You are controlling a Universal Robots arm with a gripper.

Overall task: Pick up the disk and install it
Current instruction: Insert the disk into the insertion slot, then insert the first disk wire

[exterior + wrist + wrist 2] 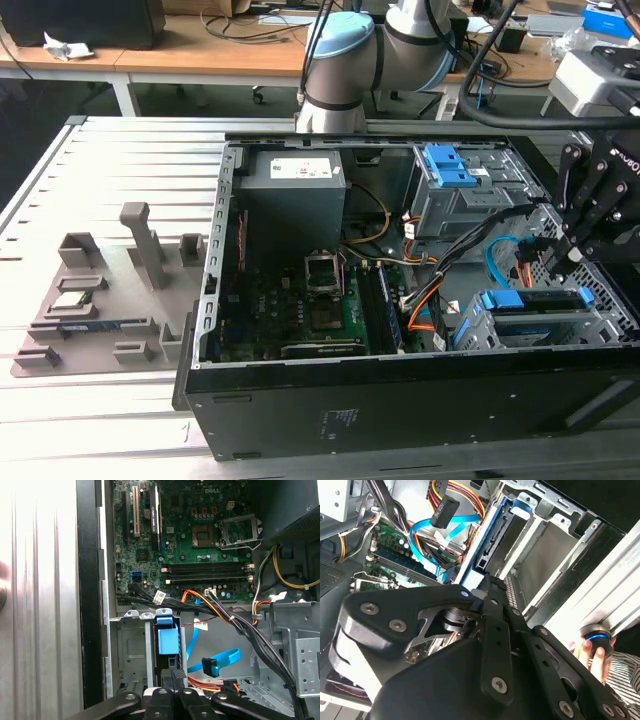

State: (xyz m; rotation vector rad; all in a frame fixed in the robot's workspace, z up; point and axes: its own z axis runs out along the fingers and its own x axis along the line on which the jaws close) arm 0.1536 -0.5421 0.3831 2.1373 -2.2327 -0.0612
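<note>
Tool (572,255) sits at the blue-framed disk (530,299), already slotted in the lower drive cage (470,335), long axis along the cage. Tool's grip state: closed.

One open computer case (400,420) lies on the table. Inside it there is one motherboard (200,510) with one processor socket (240,530) and what look like four memory slots (207,573), though the rows run close together. There is one grey power supply (295,195) at the far side. The drive cages number two: the far cage (465,210) has two blue latches (450,165), and the near cage (530,335) holds one disk (530,300). There is one robot arm (340,60), one gripper (560,262), and one grey parts tray (100,320) at the exterior view's left. One hand (592,655) appears in the second wrist view.
</note>
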